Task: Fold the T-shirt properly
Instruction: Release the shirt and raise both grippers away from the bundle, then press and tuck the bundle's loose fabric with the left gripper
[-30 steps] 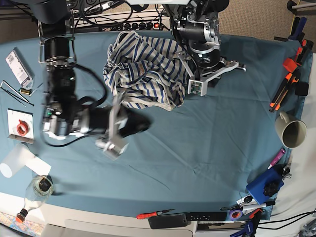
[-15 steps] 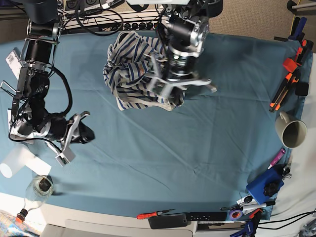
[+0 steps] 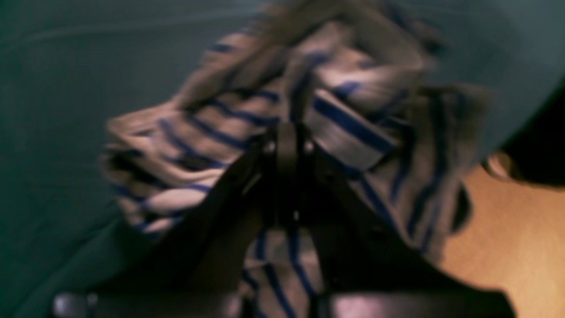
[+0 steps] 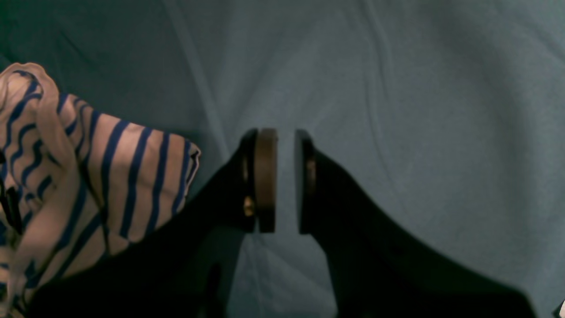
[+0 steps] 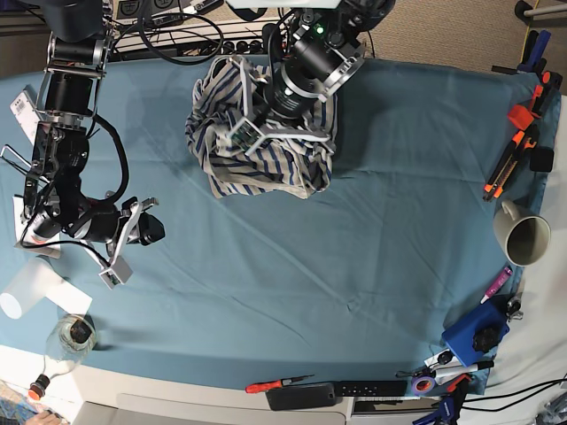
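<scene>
The T-shirt (image 5: 257, 133) sits in a crumpled heap near the far edge of the desk, abt midway along it. Not flat at all; cream w/ blue stripes, sleeves lost in the bunch.

The left gripper (image 5: 251, 127) is right on top of it. The wrist view is blurry, so can't tell if it's pinching cloth.

The right gripper (image 5: 124, 241) is well apart, by the side edge, over bare tablecloth (image 5: 354, 248), fingers a bit apart, holding nothing. The left arm is much nearer.
</scene>
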Robot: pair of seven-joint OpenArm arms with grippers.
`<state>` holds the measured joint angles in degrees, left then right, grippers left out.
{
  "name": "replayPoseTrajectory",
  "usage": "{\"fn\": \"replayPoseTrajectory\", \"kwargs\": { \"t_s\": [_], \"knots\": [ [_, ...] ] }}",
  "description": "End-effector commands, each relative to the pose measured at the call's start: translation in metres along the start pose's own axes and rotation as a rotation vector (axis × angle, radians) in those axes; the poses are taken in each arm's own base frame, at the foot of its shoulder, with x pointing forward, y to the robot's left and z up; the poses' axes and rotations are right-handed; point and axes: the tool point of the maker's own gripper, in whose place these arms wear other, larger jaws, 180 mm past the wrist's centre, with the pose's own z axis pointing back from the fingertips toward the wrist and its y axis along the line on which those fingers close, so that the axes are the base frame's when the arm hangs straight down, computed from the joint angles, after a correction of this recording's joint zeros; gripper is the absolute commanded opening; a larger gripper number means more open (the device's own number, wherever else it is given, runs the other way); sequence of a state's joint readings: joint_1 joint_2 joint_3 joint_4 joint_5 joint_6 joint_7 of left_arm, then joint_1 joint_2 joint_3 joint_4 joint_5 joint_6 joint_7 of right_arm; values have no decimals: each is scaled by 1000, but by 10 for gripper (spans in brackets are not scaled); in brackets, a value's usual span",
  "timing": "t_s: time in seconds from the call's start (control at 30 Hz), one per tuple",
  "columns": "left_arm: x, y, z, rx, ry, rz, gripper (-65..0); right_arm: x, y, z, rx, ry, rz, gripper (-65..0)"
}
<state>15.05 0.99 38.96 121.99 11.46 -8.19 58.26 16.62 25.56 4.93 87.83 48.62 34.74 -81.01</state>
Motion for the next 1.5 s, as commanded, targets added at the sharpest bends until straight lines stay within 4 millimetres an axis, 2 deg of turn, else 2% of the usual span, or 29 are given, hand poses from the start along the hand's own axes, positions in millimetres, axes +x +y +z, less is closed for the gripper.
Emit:
{"fn": "replayPoseTrajectory", "kwargs": {
  "t_s": [0.0, 0.13, 0.33, 0.43, 0.63, 0.7, 0.77, 0.83, 0.97, 1.07, 1.17, 1.47],
  "knots": [
    [11, -35, 9, -101, -46, -9, -650, 17, -6, 10, -17, -52, 21, -568],
    [3, -38, 7, -112, -8, -6, -650, 17, -6, 10, -17, -52, 22, -568],
    [-44, -45, 2, -130, 197, -15, -650, 17, -6, 10, -18, -51, 22, -568],
    [-54, -43, 4, -119, 235, 12, -650, 16, -7, 10, -25, -46, 23, -568],
    [-90, -37, 13, -93, 358, 93, -650, 13, -12, 10, -53, -26, 29, -568],
    [-102, -30, 19, -57, 401, 110, -650, 13, -12, 10, -53, -27, 29, -568],
    [-106, -20, 25, -5, 407, 118, -650, 13, -12, 10, -53, -27, 29, -568],
    [-97, -9, 31, 37, 368, 121, -650, 13, -12, 10, -52, -27, 29, -568],
    [-44, 4, 38, 61, 131, 142, -650, 13, -12, 10, -50, -29, 29, -568],
    [-12, -3, 39, -9, -26, 173, -650, 13, -12, 10, -50, -29, 28, -568],
    [-4, -16, 38, -96, -54, 144, -650, 13, -12, 10, -50, -28, 29, -568],
    [18, 0, 36, -50, -140, 101, -650, 13, -12, 10, -50, -29, 28, -568]
  ]
}}
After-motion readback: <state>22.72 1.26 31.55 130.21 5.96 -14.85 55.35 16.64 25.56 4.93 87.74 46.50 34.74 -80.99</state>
